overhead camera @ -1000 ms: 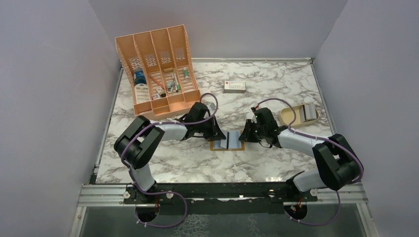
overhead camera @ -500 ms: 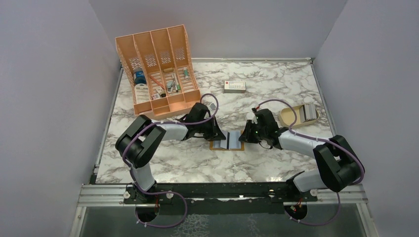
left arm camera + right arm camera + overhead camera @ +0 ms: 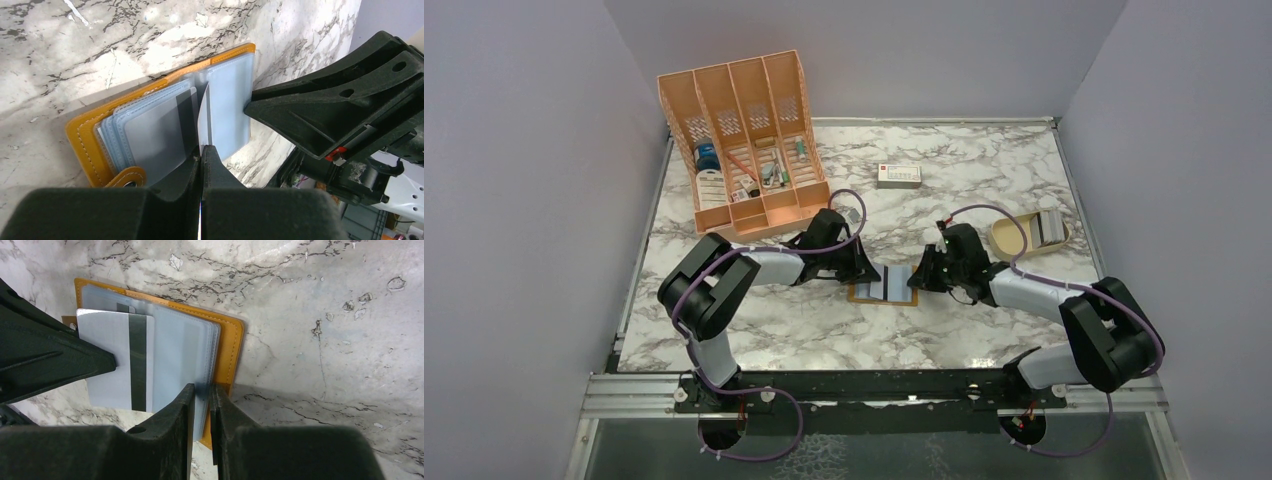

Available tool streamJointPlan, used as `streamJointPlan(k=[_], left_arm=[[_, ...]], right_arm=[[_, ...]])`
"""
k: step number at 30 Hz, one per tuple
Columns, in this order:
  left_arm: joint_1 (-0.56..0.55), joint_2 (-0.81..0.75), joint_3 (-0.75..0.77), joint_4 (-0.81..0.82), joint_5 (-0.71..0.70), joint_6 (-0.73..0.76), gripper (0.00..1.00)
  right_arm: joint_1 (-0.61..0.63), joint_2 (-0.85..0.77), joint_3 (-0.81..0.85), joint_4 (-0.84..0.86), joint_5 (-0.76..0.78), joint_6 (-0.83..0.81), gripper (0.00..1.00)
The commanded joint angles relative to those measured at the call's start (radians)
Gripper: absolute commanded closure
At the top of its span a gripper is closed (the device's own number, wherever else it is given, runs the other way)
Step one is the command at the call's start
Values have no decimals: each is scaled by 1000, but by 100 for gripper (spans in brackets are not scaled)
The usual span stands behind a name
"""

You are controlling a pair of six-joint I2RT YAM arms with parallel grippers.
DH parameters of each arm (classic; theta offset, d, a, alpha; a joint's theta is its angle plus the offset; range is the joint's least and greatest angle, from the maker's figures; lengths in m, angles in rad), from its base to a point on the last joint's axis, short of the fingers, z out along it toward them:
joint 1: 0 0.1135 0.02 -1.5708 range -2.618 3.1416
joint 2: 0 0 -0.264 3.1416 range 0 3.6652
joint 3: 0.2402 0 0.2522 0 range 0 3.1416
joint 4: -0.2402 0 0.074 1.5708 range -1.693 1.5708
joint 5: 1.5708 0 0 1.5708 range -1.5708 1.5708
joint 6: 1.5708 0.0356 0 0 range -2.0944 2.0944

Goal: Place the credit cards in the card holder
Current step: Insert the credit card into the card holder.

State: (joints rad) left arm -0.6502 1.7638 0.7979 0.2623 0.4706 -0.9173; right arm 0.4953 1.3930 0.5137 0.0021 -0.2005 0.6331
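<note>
card holder open mid-bench, nearer front edge; r gripper nipped on sleeve page to spread pocket, l gripper clamped on credit card, edge aimed in.

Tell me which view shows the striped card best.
Right wrist: the striped card shows face-on over the open card holder, with its dark stripe and outline clear. Left wrist sees it nearly edge-on, pinched in the left tool. Top external shows it only as a tiny patch.
</note>
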Motion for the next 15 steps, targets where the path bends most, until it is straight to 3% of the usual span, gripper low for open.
streamJointPlan(k=[1,15], left_arm=[[-7,27,-20,3,-59,29,100],[-29,49,-26,8,-52,28,100]], right_arm=[[6,6,-29,-50,-22,6,84],[6,14,-18,-49,-32,23,84]])
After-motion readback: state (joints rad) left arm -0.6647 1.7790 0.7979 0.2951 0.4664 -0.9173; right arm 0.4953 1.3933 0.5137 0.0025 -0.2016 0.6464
